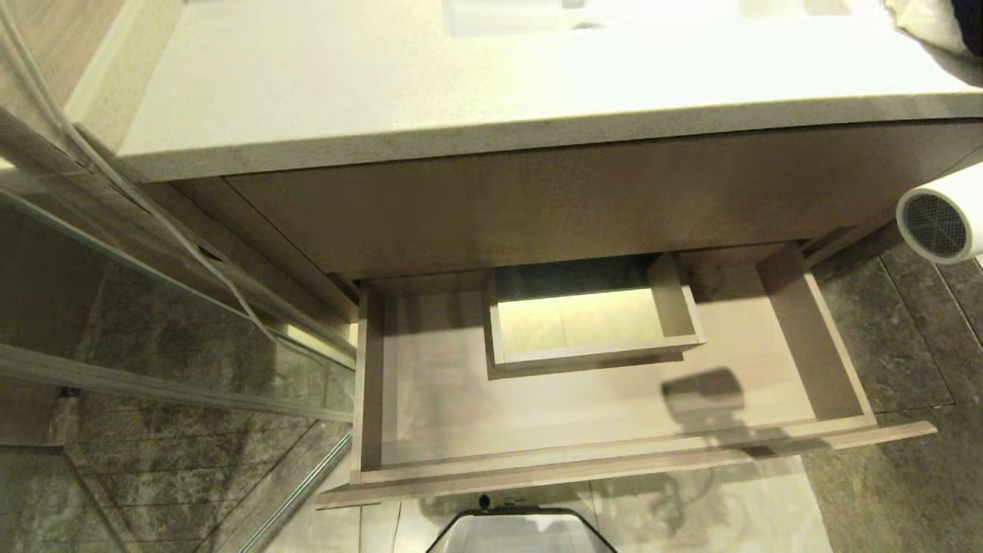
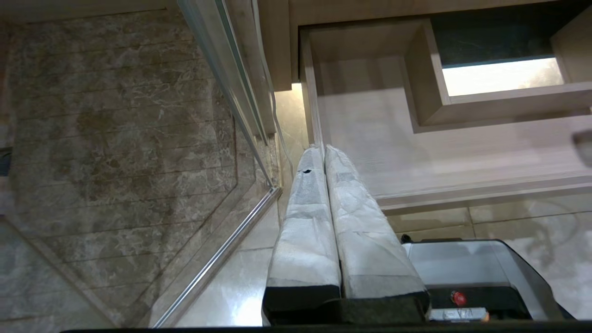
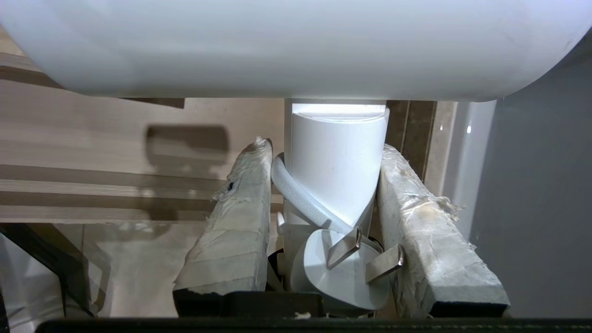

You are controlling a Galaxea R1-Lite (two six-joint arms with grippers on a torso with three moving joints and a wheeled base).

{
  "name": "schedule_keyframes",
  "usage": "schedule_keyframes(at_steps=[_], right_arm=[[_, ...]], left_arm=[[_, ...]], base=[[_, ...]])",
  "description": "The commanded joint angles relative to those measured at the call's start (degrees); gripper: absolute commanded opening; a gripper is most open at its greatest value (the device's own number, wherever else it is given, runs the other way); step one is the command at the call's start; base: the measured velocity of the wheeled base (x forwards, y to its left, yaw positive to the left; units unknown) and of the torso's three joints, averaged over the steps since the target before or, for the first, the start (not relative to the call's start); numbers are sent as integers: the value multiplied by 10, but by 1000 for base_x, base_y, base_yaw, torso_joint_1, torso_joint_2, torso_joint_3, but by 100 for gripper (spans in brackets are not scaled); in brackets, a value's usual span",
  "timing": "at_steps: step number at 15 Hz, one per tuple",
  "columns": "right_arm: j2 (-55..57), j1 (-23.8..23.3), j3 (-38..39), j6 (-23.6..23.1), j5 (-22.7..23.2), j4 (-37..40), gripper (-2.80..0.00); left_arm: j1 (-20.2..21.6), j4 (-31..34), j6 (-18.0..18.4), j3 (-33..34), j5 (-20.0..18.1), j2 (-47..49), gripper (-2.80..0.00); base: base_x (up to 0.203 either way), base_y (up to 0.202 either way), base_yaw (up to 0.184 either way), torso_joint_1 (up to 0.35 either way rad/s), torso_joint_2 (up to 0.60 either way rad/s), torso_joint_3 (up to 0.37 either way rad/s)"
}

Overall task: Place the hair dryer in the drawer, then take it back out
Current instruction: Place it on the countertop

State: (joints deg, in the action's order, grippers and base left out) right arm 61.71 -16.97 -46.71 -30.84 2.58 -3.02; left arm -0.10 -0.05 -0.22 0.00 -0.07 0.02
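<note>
Right wrist view, hair dryer [image 3: 337, 162] btwn gripper [image 3: 323, 157] fingers

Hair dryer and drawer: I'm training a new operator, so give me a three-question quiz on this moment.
1. True or false: the hair dryer lies on the floor of the drawer.
2. Which gripper holds the dryer? A) left gripper B) right gripper C) neither
3. Fill in: the right gripper's fingers clamp the dryer's ____, with the plug tucked between them.

Key:
1. False: it is up in the air at the head view's right edge, outside the open drawer, which holds nothing.
2. B; the left gripper is shut on nothing, near the drawer's left front corner.
3. Handle.
</note>
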Motion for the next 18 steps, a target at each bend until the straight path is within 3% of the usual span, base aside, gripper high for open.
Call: schedule_keyframes(at_steps=[1,12,18], right_arm=[[-3,0,2,-2,0,-1,-280],[-5,10,5,-3,0,-11,-280],[-4,13,5,-31,1,-12,-280]], left_arm=[[0,0,0,0,0,0,-280],[0,0,0,0,0,0,-280],[0,0,0,1,1,0,-280]], base=[[0,0,0,296,-598,-290],[0,0,0,214,-419,-204],[0,0,0,5,-9,-7]])
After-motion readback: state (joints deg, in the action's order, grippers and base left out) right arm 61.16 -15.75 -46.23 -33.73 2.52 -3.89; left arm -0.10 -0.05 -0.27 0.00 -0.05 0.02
